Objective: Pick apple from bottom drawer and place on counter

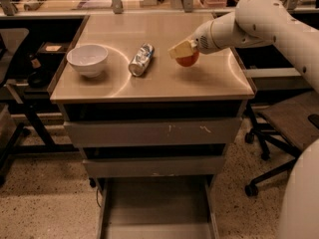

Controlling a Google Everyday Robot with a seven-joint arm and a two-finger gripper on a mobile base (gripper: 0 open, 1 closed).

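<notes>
I see the apple (189,60), small, round and red-orange, gripped in the hand (181,52) over the right front part of the surface (164,81). Its top is hidden by the hand, and I cannot tell whether its underside touches or sits just above. The surface is a broad, glossy beige-grey square with a thin edge. Down below, the bottom drawer (157,208) stands pulled out, showing a plain grey floor between its side rails.
</notes>
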